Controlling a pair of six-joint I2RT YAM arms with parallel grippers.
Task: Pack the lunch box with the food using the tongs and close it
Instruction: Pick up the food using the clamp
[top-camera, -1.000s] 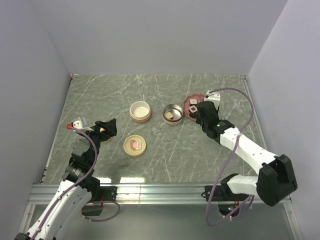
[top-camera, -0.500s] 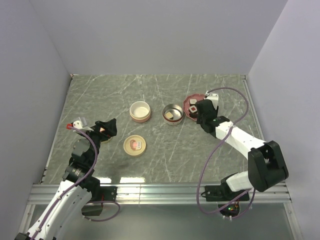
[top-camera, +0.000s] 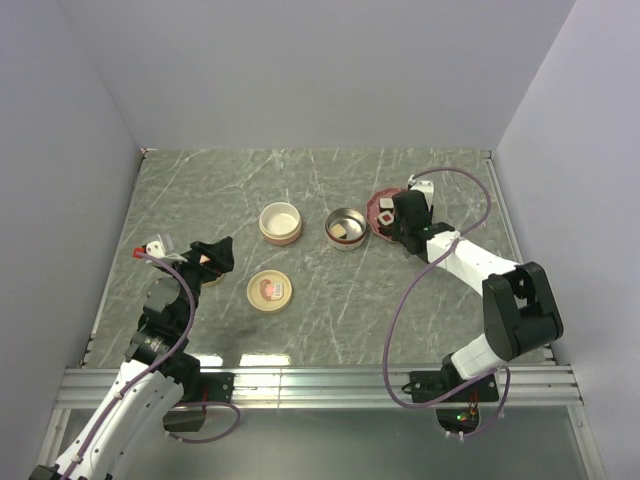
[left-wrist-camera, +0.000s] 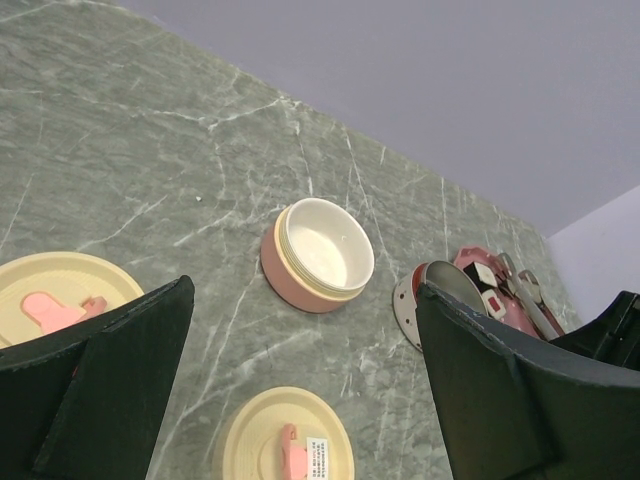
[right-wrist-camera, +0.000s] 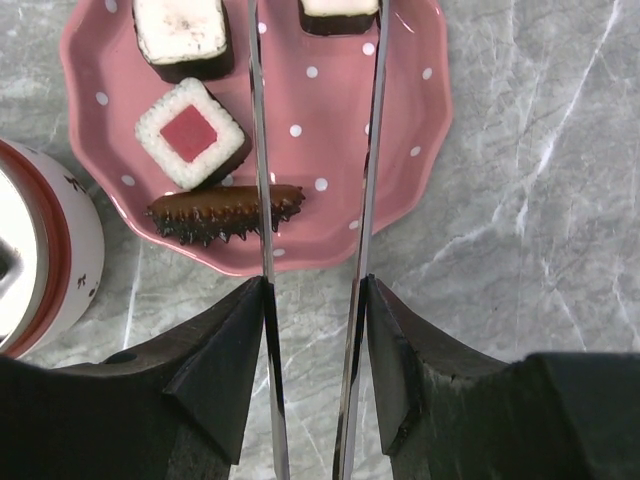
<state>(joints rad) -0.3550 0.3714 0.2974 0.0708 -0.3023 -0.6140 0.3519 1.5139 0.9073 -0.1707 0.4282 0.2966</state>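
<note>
— Right wrist view: what is seen on the counter (right-wrist-camera: 540, 200)?
— A pink plate (right-wrist-camera: 400, 130) is seen there. The tongs (right-wrist-camera: 256, 120) are grasped by the right tool (right-wrist-camera: 313, 300), with their arms stretched over the plate. Square food pieces (right-wrist-camera: 190, 135) are laid on it.
— And the left tool (left-wrist-camera: 305, 300)?
— It is fully released, and nothing is held.
</note>
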